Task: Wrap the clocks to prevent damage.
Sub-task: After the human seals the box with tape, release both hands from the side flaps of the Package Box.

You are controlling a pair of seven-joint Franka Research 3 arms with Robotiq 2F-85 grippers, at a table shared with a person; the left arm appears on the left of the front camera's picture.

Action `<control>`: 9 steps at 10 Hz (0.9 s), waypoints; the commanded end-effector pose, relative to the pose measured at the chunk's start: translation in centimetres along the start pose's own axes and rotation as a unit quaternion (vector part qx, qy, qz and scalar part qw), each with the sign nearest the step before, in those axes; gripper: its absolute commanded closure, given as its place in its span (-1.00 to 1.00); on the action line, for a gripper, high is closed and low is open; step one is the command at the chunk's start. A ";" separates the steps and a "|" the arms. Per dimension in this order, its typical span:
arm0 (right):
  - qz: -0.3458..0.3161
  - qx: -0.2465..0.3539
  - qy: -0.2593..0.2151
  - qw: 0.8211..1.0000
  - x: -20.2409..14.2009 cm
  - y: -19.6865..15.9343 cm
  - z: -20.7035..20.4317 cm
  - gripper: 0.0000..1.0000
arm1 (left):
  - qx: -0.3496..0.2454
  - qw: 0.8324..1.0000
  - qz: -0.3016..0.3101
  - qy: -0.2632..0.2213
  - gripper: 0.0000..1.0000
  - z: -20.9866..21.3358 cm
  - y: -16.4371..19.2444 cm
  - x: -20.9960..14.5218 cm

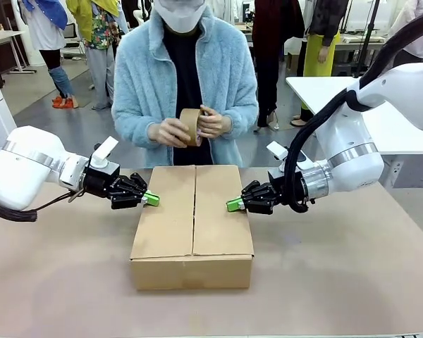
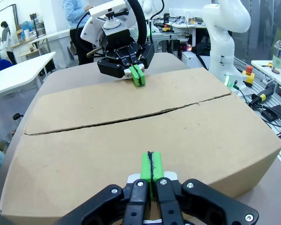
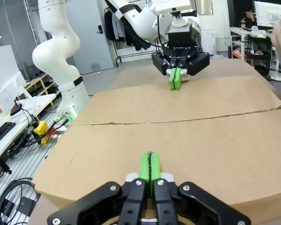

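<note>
Fingers (image 2: pixel 145 166) of the left gripper (image 1: pixel 152 200) were squeezed tight together, holding nothing. The right gripper (image 1: pixel 234 205) was the same. Between them on the table (image 1: pixel 352 267) sat the closed cardboard box (image 1: pixel 192 225). A person's hands (image 1: pixel 170 132) held a tape roll (image 1: pixel 190 121) behind the box.

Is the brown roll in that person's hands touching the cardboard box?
Apart. The front view shows the brown roll held up in the person's hands, with clothing visible between it and the cardboard box.

The inside of the closed brown cardboard box (image 1: pixel 192 218) is concealed by its flaps; the brown tape roll (image 1: pixel 190 120) is partly covered by the person's hands (image 1: pixel 169 132).
</note>
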State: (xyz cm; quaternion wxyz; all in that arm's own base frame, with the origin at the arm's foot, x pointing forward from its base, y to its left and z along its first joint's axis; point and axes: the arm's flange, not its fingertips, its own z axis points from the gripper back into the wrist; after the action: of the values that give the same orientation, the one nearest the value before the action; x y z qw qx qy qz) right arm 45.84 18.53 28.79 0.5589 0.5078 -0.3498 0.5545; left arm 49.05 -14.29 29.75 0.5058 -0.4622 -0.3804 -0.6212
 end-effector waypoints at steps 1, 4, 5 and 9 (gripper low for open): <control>-0.004 -0.006 0.006 1.000 -0.4 0.0 0.0 0.98 | 0.003 1.000 0.004 0.003 0.98 -0.3 0.1 -0.4; -0.004 -0.006 0.006 1.000 -0.4 0.0 0.0 0.98 | 0.003 1.000 0.004 0.003 0.98 -0.3 0.1 -0.4; -0.004 -0.006 0.006 1.000 -0.4 0.0 0.0 0.98 | 0.003 1.000 0.004 0.003 0.98 -0.3 0.1 -0.4; -0.004 -0.006 0.006 1.000 -0.4 0.0 0.0 0.98 | 0.003 1.000 0.004 0.003 0.98 -0.3 0.1 -0.4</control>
State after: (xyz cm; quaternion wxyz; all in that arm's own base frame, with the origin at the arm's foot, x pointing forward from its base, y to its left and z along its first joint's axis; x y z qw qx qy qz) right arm 45.84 18.53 28.79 0.5589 0.5078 -0.3498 0.5545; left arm 49.05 -14.29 29.75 0.5058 -0.4622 -0.3804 -0.6212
